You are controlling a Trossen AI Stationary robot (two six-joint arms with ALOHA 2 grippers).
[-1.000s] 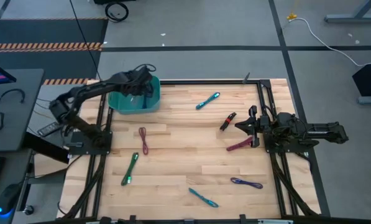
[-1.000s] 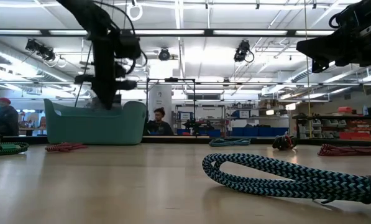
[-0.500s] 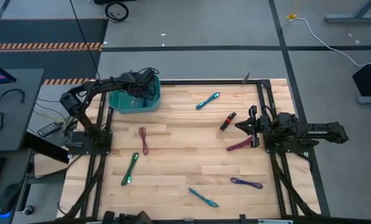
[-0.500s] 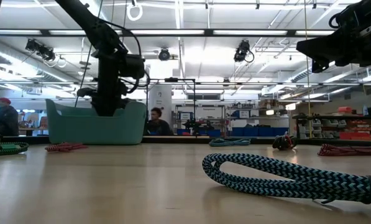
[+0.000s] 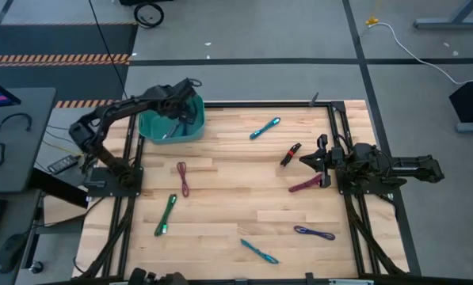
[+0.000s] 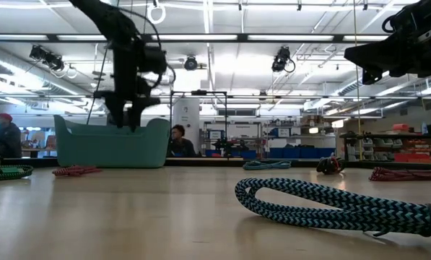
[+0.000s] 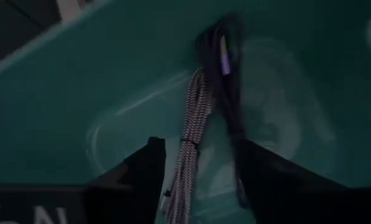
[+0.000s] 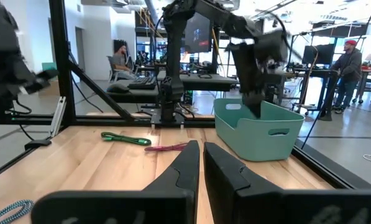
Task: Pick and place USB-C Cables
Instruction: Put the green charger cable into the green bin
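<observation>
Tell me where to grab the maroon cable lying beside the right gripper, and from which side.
Take the maroon cable across its middle, coming straight down from above. It lies flat on the table as a narrow slanted strip, so the fingers should straddle its thin width, turned crosswise to its length. The right gripper, parked beside it, is probably the natural one to use.

From above, the left claw [image 5: 175, 120] and arm cover much of the teal bin [image 5: 190, 133], so its contents are mostly hidden; the left wrist view is blurred, and the striped cable [image 7: 191, 149] and dark cable [image 7: 225, 93] in the bin run out of sight behind the fingers [image 7: 145, 180]; in the low view the near teal-black cable [image 6: 338, 206] is cut off by the picture's right edge; the right claw [image 5: 319, 162] is plain to see from above.
</observation>
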